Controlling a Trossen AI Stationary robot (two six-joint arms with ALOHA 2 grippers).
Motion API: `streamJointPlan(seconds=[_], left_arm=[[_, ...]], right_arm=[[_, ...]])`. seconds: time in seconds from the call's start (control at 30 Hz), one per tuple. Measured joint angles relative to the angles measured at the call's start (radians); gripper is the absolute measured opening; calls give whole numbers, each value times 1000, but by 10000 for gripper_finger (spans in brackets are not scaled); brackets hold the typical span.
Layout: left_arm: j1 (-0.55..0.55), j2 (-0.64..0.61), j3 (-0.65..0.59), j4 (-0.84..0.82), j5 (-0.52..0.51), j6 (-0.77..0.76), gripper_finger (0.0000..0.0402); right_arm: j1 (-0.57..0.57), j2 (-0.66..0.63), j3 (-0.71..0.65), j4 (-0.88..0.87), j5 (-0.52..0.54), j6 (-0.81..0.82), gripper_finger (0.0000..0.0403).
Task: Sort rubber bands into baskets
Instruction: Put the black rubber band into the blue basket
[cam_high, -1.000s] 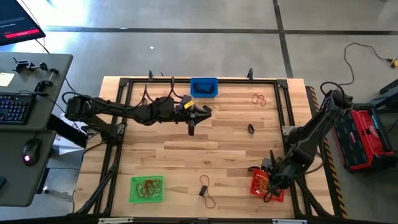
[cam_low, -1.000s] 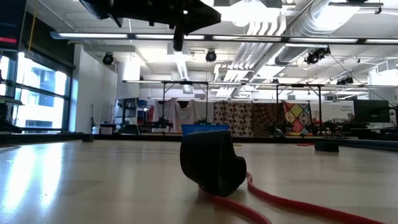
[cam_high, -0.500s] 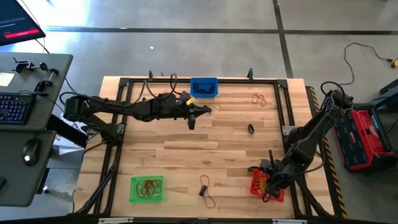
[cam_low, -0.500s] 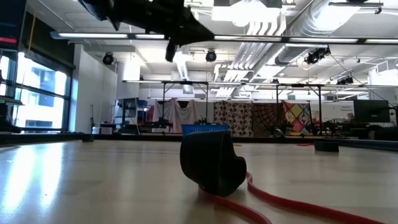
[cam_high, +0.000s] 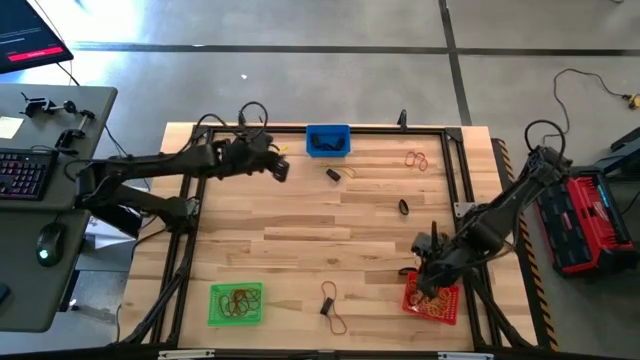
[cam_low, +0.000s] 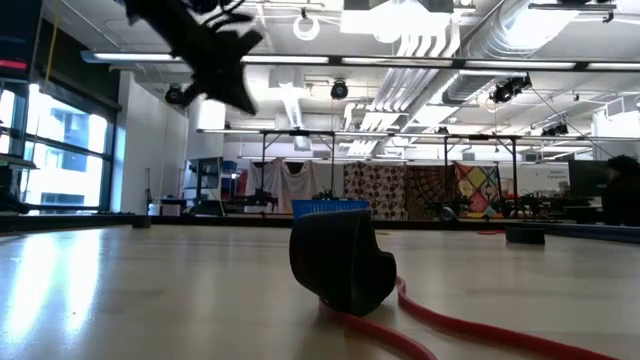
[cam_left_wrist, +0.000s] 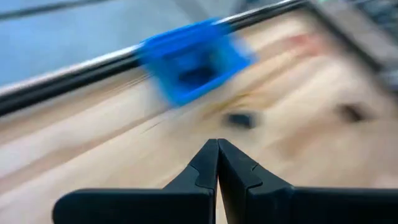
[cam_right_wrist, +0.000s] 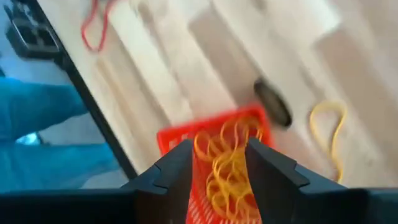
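Looking straight down from the high view, the wooden table (cam_high: 300, 220) carries three baskets: the blue basket (cam_high: 327, 140) at the far edge, the green basket (cam_high: 237, 303) near the front left, and the red basket (cam_high: 433, 299) near the front right. The left gripper (cam_high: 283, 171) hangs over the far left part of the table, left of the blue basket, fingers pressed together and holding nothing. The right gripper (cam_high: 427, 283) sits just above the red basket, jaws apart, with yellow bands lying in the basket beneath. Loose rubber bands lie scattered: a black one (cam_high: 334, 174) just below the blue basket, another black one (cam_high: 403, 207) further right, reddish ones (cam_high: 416, 159) near the far right corner, and a dark pair (cam_high: 331, 305) at the front centre.

At table height in the low view, a black band (cam_low: 340, 260) stands close up with a red band (cam_low: 450, 325) trailing from it, and the left arm shows blurred at the top.

Past the left wrist, the two fingers (cam_left_wrist: 202, 174) meet tip to tip, empty, with the blue basket (cam_left_wrist: 189, 62) ahead.

Past the right wrist, the spread fingers (cam_right_wrist: 177, 168) frame the red basket (cam_right_wrist: 171, 138) full of yellow bands (cam_right_wrist: 227, 168), gripping nothing; one yellow band (cam_right_wrist: 329, 134) lies on the wood beside it.
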Motion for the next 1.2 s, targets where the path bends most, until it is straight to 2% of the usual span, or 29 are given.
streamJointPlan(seconds=[0.1, 0.23, 0.4, 0.6, 0.93, 1.2], left_arm=[[46, -7, 0, -207, -52, -62, 0], [111, 13, 0, -370, -28, -72, 0], [173, 69, -1, -434, -17, -49, 6], [233, 186, -1, -511, 8, -43, 52], [309, 283, -1, -512, -51, 1, 142], [427, 351, -1, -475, -34, 101, 144]], right_arm=[[-65, -11, 7, 5, 21, -88, 124], [-170, -28, -15, 52, -24, -219, 106], [-310, -28, -15, 60, -41, -401, 80], [-453, -27, -15, 155, -101, -531, 60], [-492, -27, -16, 182, -127, -598, 55], [-492, -27, -16, 181, -122, -596, 55]])
